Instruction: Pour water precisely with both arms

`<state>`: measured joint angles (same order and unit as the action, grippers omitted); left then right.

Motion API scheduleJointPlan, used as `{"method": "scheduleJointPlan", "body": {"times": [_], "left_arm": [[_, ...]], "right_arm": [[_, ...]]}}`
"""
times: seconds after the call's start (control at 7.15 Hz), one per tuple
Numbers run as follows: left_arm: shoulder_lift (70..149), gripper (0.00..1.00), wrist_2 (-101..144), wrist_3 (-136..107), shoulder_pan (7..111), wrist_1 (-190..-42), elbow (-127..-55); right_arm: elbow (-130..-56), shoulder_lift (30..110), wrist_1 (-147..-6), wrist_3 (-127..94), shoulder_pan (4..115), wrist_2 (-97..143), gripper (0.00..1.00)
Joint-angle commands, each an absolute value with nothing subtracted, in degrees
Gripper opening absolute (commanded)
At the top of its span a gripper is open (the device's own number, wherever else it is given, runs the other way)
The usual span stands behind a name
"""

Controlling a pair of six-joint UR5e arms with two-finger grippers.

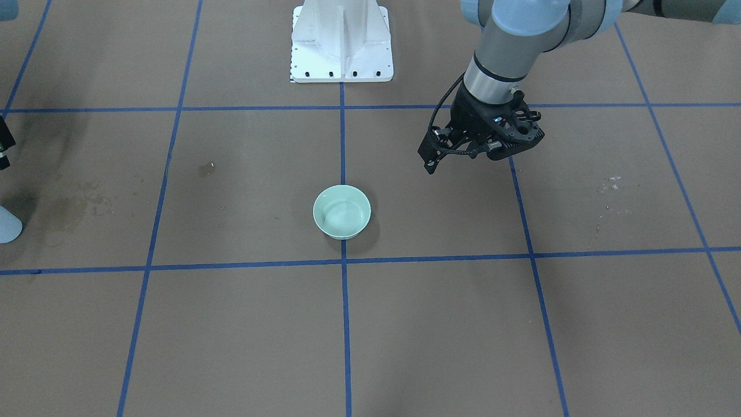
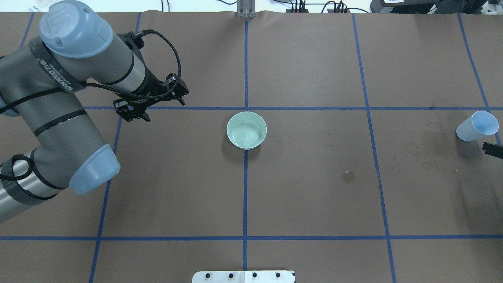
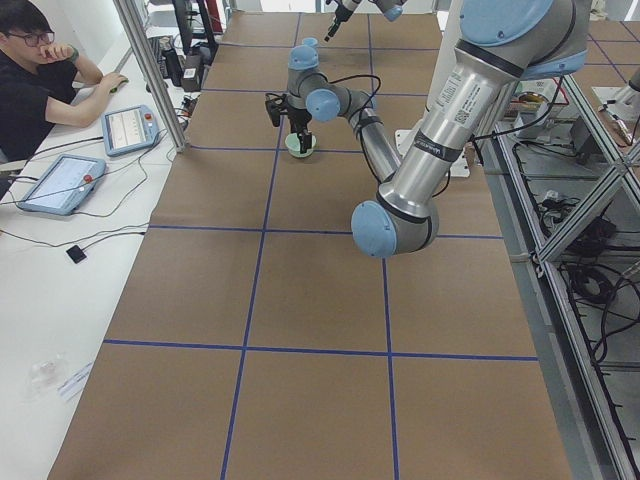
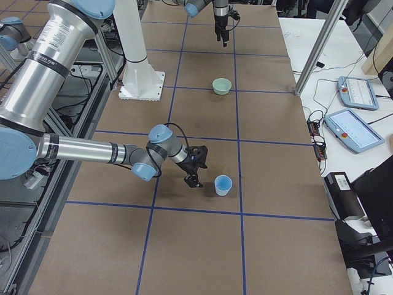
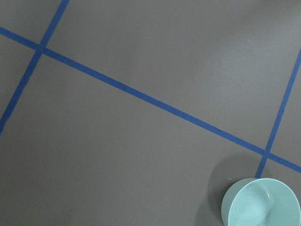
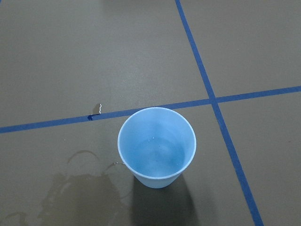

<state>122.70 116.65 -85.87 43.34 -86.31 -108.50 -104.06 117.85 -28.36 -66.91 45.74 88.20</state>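
A pale green bowl stands at the table's middle on a blue tape line. It also shows at the lower right of the left wrist view. My left gripper hangs above the table to the bowl's left, apart from it, open and empty. A light blue cup stands upright at the far right. A faint sheen of water lies in its bottom. My right gripper is beside the cup, not touching it. Only its black edge shows overhead, but it is open and empty.
Wet stains darken the paper beside the cup, and a small wet spot lies between cup and bowl. The white pedestal base stands at the robot's side. An operator and teach pendants are beyond the far edge.
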Motion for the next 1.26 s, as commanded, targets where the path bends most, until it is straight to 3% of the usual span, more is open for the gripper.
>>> {"method": "scheduleJointPlan", "body": {"times": [0.0, 0.28, 1.12], "left_arm": [[122.7, 1.00, 116.7, -85.8, 43.2, -86.4, -108.0], [122.7, 1.00, 116.7, -85.8, 43.2, -86.5, -107.7], [122.9, 1.00, 116.7, -85.8, 43.1, -86.5, -107.7]], "right_arm": [[-102.8, 118.2, -28.3, -69.3, 39.1, 79.1, 0.99], [-100.1, 117.3, -28.8, -73.0, 33.3, 69.4, 0.99], [-89.7, 109.8, -28.6, -73.2, 31.2, 58.5, 0.99]]}}
